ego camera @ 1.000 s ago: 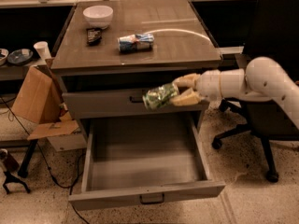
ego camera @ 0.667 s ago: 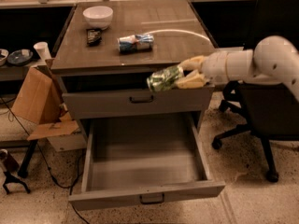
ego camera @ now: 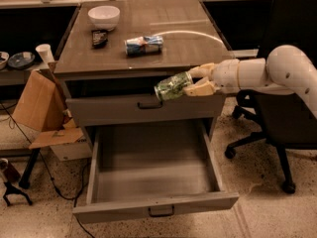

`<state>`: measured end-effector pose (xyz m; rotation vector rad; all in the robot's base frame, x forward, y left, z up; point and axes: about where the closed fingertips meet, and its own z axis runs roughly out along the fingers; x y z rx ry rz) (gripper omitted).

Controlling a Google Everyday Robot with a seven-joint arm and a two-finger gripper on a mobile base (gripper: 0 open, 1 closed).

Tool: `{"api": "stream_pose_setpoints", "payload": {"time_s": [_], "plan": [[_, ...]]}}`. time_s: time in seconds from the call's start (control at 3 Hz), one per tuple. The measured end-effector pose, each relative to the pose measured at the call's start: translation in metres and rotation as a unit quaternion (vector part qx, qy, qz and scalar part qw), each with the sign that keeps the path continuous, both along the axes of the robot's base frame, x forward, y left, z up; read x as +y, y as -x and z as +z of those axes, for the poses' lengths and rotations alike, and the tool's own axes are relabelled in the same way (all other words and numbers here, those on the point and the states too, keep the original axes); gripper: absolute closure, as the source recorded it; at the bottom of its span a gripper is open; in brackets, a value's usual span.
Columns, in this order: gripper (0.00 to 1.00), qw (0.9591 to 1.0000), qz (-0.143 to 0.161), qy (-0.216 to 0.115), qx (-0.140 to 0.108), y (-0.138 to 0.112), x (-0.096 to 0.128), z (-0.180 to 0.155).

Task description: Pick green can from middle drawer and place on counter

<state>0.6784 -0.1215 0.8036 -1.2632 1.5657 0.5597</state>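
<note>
The green can (ego camera: 173,86) lies sideways in my gripper (ego camera: 194,81), which is shut on its right end. The can hangs in the air just in front of the counter's front edge, level with it, above the open middle drawer (ego camera: 153,170). The drawer is pulled out wide and its grey floor is bare. The counter (ego camera: 173,48) is the glossy grey-brown cabinet top with a curved white streak. My white arm (ego camera: 267,73) reaches in from the right.
On the counter lie a blue-and-white can (ego camera: 144,44), a white bowl (ego camera: 104,17) and a small dark object (ego camera: 99,37). A shut upper drawer front (ego camera: 109,108) sits below the counter. A cardboard box (ego camera: 42,108) stands left, a black office chair (ego camera: 287,108) right.
My gripper has lifted the green can up and a little to the right, from in front of the upper drawer front to the level of the counter's edge.
</note>
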Motion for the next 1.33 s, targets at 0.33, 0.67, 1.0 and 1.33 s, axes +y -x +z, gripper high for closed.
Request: {"api": "stream_pose_setpoints", "payload": {"time_s": [0.33,0.67,1.0,1.33], "plan": [[1.0,0.9995,-0.013,0.004,-0.03,-0.014,-0.007,0.026],[1.0,0.9969,-0.032,0.013,-0.071,-0.032,-0.014,0.062],[1.0,0.9939,-0.053,0.014,-0.095,-0.051,-0.023,0.082],[1.0,0.9908,-0.087,0.002,-0.104,-0.071,-0.037,0.089]]}}
